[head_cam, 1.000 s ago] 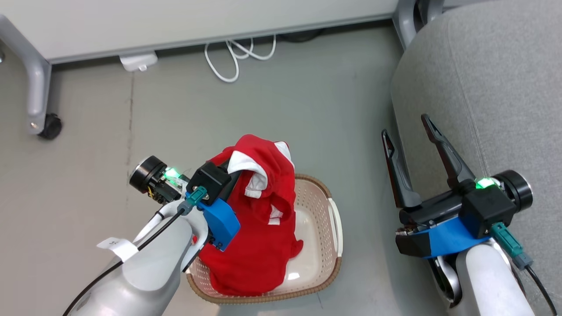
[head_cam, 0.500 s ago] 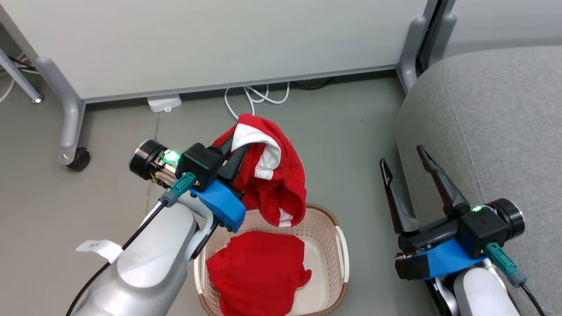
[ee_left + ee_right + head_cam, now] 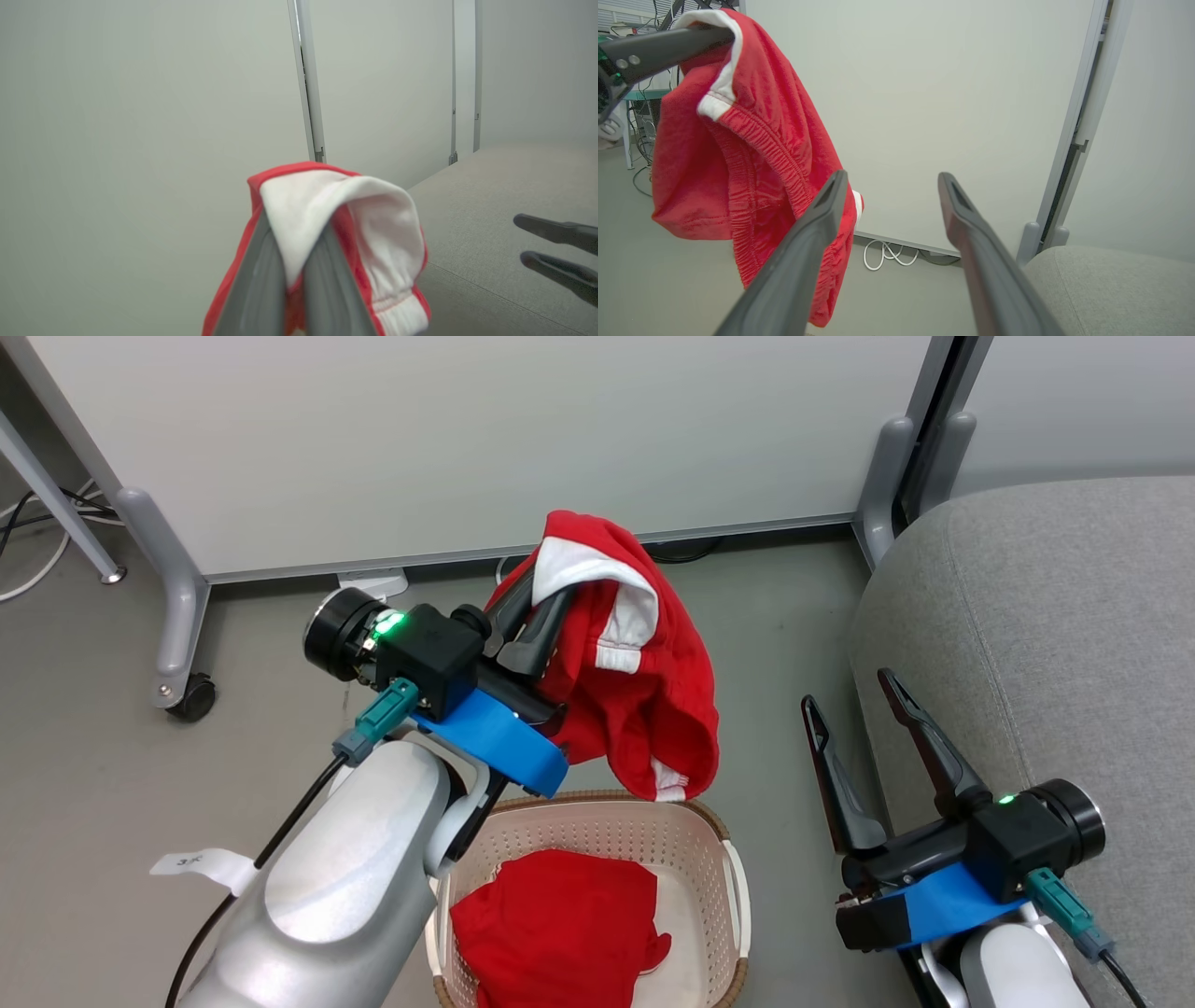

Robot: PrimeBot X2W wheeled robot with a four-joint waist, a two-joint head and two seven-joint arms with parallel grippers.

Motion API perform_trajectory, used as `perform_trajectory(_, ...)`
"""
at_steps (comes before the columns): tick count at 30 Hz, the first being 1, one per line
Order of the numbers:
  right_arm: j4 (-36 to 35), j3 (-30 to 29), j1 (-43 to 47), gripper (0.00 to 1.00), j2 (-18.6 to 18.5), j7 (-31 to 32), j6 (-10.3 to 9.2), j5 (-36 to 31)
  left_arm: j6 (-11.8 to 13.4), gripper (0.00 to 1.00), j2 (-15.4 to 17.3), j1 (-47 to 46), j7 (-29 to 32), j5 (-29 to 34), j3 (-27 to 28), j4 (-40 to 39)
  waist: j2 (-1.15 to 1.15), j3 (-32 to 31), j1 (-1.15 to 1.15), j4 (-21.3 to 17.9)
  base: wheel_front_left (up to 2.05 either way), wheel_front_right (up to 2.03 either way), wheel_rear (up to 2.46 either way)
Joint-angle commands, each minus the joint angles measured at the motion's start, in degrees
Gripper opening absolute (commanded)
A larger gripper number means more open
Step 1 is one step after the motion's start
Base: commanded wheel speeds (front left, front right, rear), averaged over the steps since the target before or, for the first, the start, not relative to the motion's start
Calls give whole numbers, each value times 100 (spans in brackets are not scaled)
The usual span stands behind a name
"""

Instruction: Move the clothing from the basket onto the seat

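My left gripper (image 3: 549, 600) is shut on the red clothing with white trim (image 3: 653, 700), which hangs in the air above the far rim of the basket (image 3: 597, 799). A plain red shirt (image 3: 560, 933) lies crumpled inside the basket. In the left wrist view the gripper (image 3: 295, 242) pinches the white-trimmed fabric (image 3: 373, 214), with the grey seat (image 3: 490, 186) beyond. My right gripper (image 3: 847, 691) stands open beside the seat (image 3: 1055, 635), holding nothing. In the right wrist view the hanging garment (image 3: 752, 140) is at the left.
A white partition panel (image 3: 467, 439) on grey legs with a caster (image 3: 191, 695) stands behind the basket. A white cable (image 3: 887, 254) and a white adapter (image 3: 373, 583) lie at its foot. Grey floor (image 3: 775, 616) separates basket and seat.
My left gripper has lifted the trimmed garment up out of the basket, leaving the plain shirt behind. The head view has shifted upward. My right gripper stays open.
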Motion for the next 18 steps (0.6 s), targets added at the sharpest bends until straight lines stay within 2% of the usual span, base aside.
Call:
perform_trajectory(1,-4,6,87,100,-20,-20,3,54,-33,0,-21,6,15,-62,34,-66,-1,-6,1,4,0,0,0)
perform_trajectory(10,-27,46,100,100,-20,-20,3,132,-6,0,-32,26,349,-281,-5,-484,-1,-43,1,22,0,0,0)
perform_trajectory(18,-195,310,-251,100,-20,-20,3,89,54,0,24,-1,381,-231,-66,-622,-1,15,1,47,0,0,0)
